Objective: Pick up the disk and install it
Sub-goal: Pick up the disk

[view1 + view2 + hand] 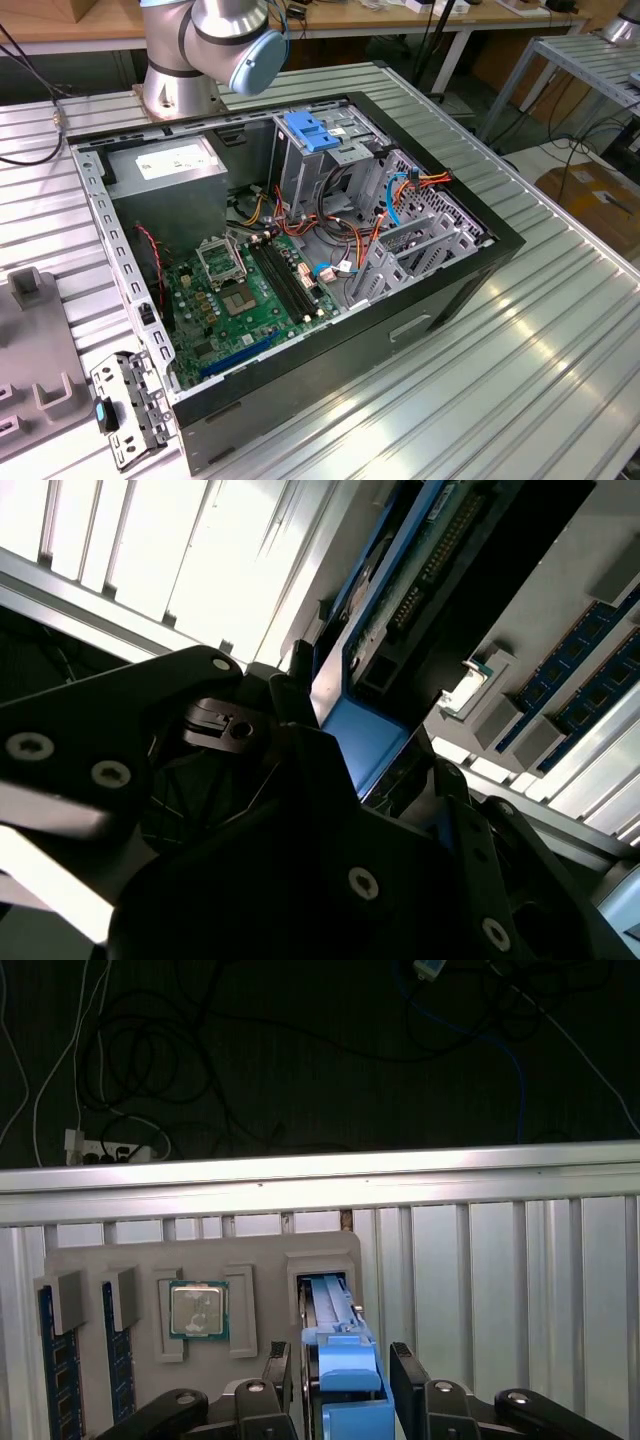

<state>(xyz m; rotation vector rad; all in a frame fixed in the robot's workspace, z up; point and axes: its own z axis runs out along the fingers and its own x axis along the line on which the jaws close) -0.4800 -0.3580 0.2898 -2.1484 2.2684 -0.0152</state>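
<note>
1. Exterior view: the open computer case (420, 310) is lying beside the grey tray (35, 350) on the tabletop (520, 400). Loose cables (345, 240) are crowding its inside, so a carried disk could be snagging on them.
2. First wrist view: the disk (335, 1310) is standing on edge in a tray slot, beside the processor chip (198, 1310), with the hand (343, 1355) sitting astride it. I cannot tell whether the hand is clenching or released. A crooked lift could be jamming the disk against the slot walls, and a weak hold could be letting it slip.
3. Second wrist view: the blue rail (365, 735) of the disk is sitting close against the hand's body. An off-centre hold could be tilting it.
</note>
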